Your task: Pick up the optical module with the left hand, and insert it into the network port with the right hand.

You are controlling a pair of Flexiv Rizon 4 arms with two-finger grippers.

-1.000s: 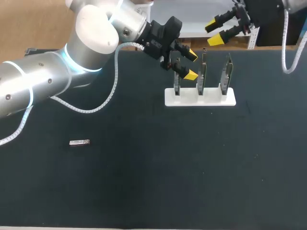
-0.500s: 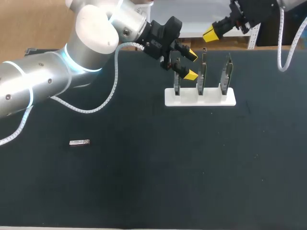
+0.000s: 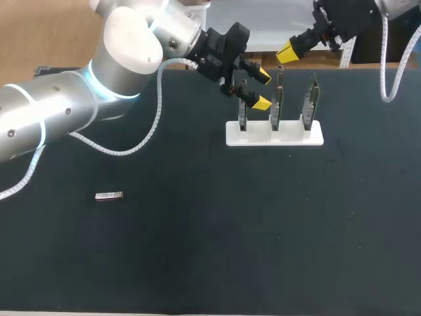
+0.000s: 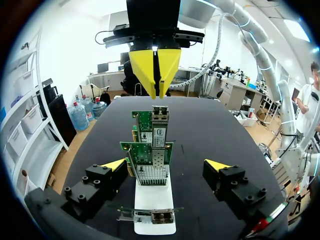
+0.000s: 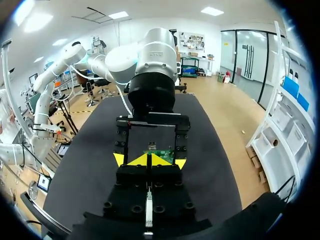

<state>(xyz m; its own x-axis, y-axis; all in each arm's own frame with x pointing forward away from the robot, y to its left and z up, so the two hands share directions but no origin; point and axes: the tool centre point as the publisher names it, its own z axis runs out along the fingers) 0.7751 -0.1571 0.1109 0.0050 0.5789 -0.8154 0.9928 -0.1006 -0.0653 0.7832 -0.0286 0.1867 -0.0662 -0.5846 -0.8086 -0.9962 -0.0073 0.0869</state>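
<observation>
The optical module [image 3: 108, 196], a small silver bar, lies alone on the black table at the left, far from both grippers. My left gripper [image 3: 262, 89] hangs open at the left end of the white stand [image 3: 274, 133], holding nothing. In the left wrist view its fingers [image 4: 116, 164] stand wide on either side of the row of upright network cards [image 4: 152, 150]. My right gripper [image 3: 287, 51] is shut and empty, above the table's far edge behind the cards. It also shows beyond the cards as the right gripper [image 4: 155, 70]. In the right wrist view its closed tips [image 5: 150, 160] point at my left arm [image 5: 152, 60].
The stand holds three green network cards [image 3: 277, 99] on edge at the far middle of the table [image 3: 263, 230]. My left arm [image 3: 79, 112] crosses the far left part of the table, with its white cable [image 3: 154, 122] hanging off it.
My right gripper has shut from open and shifted slightly left. The left arm and the module have not moved.
</observation>
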